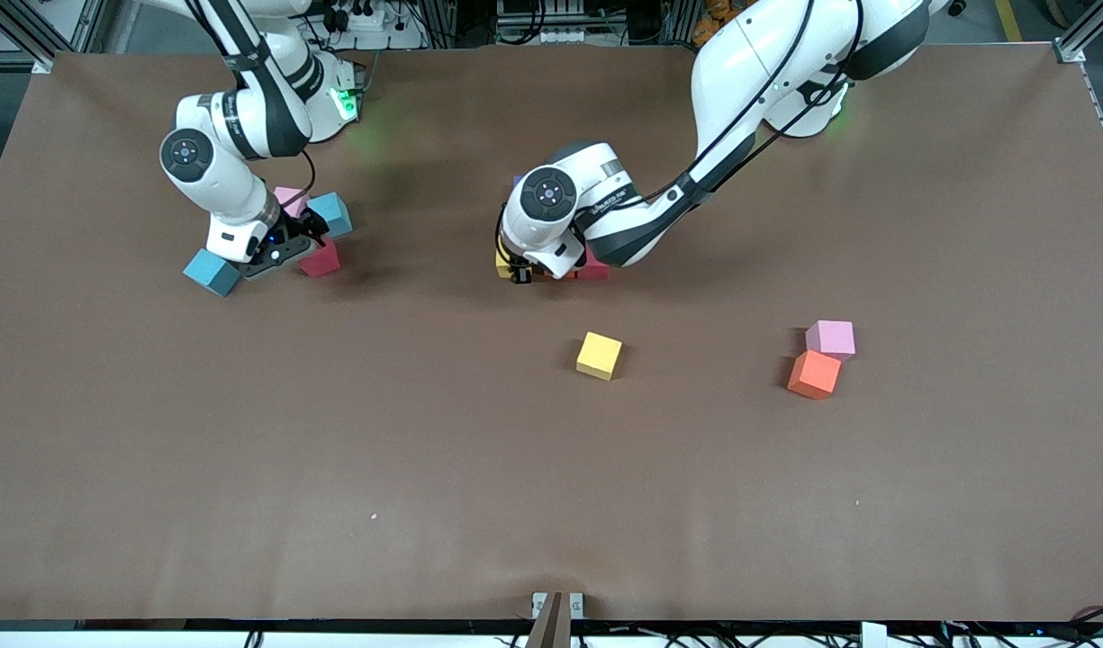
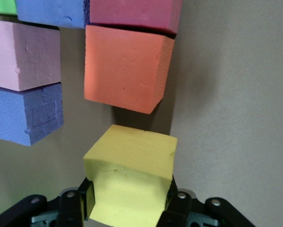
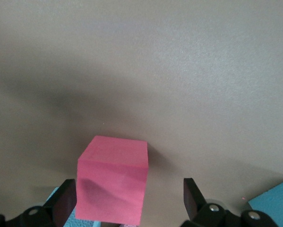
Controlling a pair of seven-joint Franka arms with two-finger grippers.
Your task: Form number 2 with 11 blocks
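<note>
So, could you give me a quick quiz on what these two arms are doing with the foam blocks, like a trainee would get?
1. True or false: the left end effector is shut on a yellow foam cube.
2. A light pink foam cube sits toward the left arm's end of the table. What colour is the cube touching it? A orange; B green; C purple.
3. Fill in: the right end effector has its fingers ____ on either side of a deep pink foam cube.

Key: 1 true. 2 A, the orange foam cube. 3 open.
</note>
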